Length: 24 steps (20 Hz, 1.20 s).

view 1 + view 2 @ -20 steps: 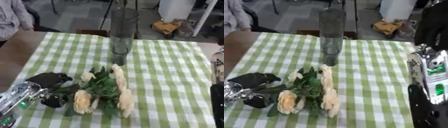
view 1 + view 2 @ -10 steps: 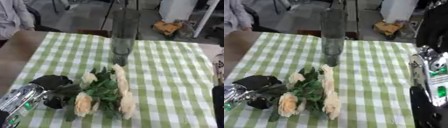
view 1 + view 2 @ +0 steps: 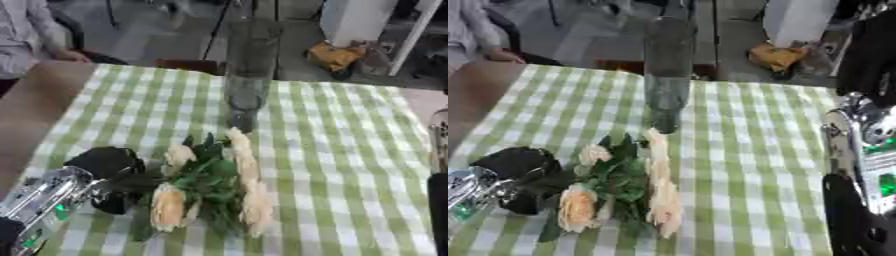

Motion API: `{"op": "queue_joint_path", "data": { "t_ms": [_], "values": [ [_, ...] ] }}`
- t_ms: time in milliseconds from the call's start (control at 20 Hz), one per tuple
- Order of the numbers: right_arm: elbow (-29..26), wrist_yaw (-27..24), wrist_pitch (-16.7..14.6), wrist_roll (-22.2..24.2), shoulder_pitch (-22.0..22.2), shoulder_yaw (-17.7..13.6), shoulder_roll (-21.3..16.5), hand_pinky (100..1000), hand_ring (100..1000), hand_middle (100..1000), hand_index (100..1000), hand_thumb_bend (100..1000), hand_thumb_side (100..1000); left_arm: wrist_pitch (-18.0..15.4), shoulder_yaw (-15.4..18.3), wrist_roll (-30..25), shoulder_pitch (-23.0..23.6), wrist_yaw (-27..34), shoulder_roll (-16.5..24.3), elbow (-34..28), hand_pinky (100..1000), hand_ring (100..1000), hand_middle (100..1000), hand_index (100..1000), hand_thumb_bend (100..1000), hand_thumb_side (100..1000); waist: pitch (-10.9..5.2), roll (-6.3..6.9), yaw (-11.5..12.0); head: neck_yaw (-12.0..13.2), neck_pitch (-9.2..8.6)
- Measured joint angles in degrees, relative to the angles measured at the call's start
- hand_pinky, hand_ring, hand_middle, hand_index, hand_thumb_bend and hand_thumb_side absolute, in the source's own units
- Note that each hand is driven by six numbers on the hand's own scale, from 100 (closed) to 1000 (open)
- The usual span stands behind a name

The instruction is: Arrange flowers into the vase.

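Black fingers of the left hand [image 3: 107, 172] curl around the stems of a cream flower bunch [image 3: 213, 187] lying on the green checked tablecloth [image 3: 350, 150]. Beyond stands the tall glass vase [image 3: 248, 75], empty; arranging remains undone.

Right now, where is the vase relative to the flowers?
The tall glass vase stands upright at the far middle of the checked tablecloth, just beyond the tips of the flower bunch, which lies beside the left hand.
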Motion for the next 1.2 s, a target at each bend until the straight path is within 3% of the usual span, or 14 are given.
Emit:
{"op": "queue_joint_path", "data": {
  "t_ms": [350,400,500,750,1000,1200],
  "values": [
    [0.0,0.0,0.1,-0.1,0.0,0.0,0.1,665,750,742,800,100,1000,0.2,0.7,2.1,-0.4,-1.5,-1.4,2.7,224,347,437,593,100,155,0.1,0.0,0.0,0.0,-0.35],
    [0.0,0.0,0.2,-0.2,0.1,0.0,0.1,665,750,742,800,100,1000,0.2,0.8,2.3,-0.4,-1.7,-1.5,3.1,155,287,381,543,100,159,0.12,0.01,0.0,0.0,-0.35],
    [0.0,0.0,0.2,-0.2,0.3,-0.1,0.1,665,750,742,800,100,1000,0.3,1.1,2.8,-0.5,-1.8,-1.9,3.7,100,233,332,502,100,161,0.12,0.01,0.0,0.0,-0.35],
    [0.0,0.0,0.2,-0.2,0.5,-0.2,0.1,667,750,742,800,100,1000,0.4,1.8,4.1,-0.8,-1.8,-2.4,5.1,100,100,192,365,100,190,0.13,0.02,0.0,0.0,-0.35],
    [0.0,0.1,0.3,-0.2,0.5,-0.4,0.2,668,751,741,800,100,1000,0.5,1.9,4.7,-0.9,-1.5,-2.6,5.9,100,100,106,270,100,280,0.13,0.03,0.0,0.0,-0.35],
    [0.0,0.2,0.5,-0.5,0.6,-0.4,0.2,669,751,741,800,100,1000,0.8,1.3,4.2,-0.9,0.9,-2.2,4.8,100,100,100,223,100,347,0.13,0.11,0.1,0.0,-0.34]
  ]
}}
